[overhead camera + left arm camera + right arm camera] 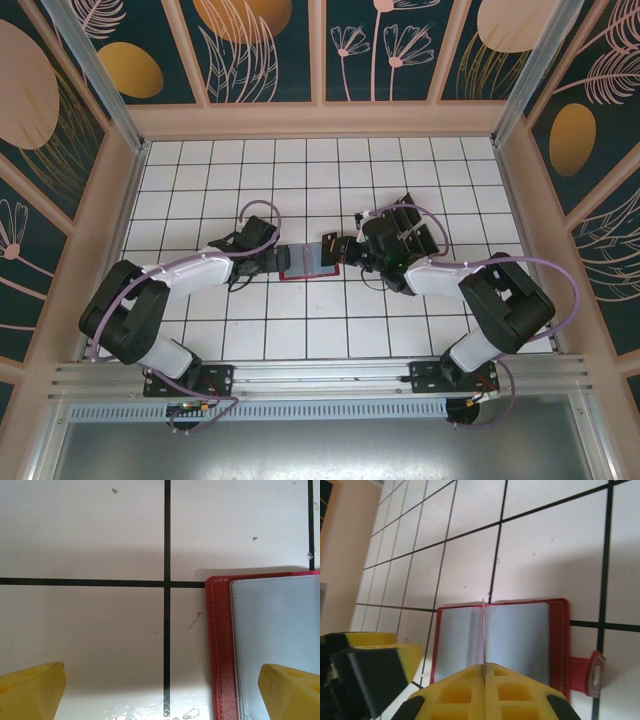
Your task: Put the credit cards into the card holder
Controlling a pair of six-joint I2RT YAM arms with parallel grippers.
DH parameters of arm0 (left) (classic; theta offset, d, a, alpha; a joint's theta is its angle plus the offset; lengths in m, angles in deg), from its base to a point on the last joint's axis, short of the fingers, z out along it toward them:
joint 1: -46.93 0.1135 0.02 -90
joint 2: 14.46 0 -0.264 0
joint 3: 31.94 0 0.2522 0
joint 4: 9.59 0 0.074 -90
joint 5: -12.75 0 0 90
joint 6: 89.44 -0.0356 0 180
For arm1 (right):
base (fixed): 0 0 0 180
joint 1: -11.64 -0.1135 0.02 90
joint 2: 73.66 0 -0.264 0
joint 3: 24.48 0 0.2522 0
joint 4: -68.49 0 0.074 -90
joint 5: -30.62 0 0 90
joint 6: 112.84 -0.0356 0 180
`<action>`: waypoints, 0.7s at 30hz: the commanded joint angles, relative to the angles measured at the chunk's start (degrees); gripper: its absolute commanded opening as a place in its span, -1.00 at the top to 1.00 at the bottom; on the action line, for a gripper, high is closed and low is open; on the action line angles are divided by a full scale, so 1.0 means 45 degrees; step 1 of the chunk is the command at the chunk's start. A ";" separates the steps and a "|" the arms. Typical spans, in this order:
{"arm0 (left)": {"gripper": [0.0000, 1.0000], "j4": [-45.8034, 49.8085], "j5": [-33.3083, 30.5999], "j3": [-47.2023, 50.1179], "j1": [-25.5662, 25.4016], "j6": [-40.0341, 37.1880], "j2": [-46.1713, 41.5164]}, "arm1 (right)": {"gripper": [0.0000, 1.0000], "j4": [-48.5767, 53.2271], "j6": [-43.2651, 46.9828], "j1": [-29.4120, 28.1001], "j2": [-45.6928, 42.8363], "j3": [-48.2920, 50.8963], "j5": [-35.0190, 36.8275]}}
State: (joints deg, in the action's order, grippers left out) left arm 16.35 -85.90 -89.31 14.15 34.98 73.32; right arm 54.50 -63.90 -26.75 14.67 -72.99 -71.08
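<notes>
Right end effector [485, 680] is clamped on one credit card [484, 630], which the wrist view shows edge-on as a thin line running 12 to 6. The card hangs above the card holder [310, 262], to the 3 o'clock side of the fold between its two clear sleeves [517, 637].

The holder lies open and flat on the bench [300, 340], with its long axis running 9 to 3 in the overhead view. It sits just at 9 o'clock of the right end effector, which is the one placed to insert the card. That arm reaches in low from 4 o'clock, with its wrist bent toward the holder.

Left end effector [160, 695] is spread wide and holds nothing. It is at the holder's 9 o'clock edge, with one fingertip [290, 690] over the near sleeve. Whether that fingertip presses down cannot be told.
</notes>
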 commanded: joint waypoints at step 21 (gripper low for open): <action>-0.97 0.0344 -0.1261 -0.0309 -0.0224 -0.0127 0.1340 | 1.00 -0.5030 -0.1017 0.0036 0.2233 0.0709 -0.1593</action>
State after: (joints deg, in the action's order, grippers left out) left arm 16.07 -89.92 -90.49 13.39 34.21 78.33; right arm 37.15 -68.16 -26.70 23.37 -70.34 -77.16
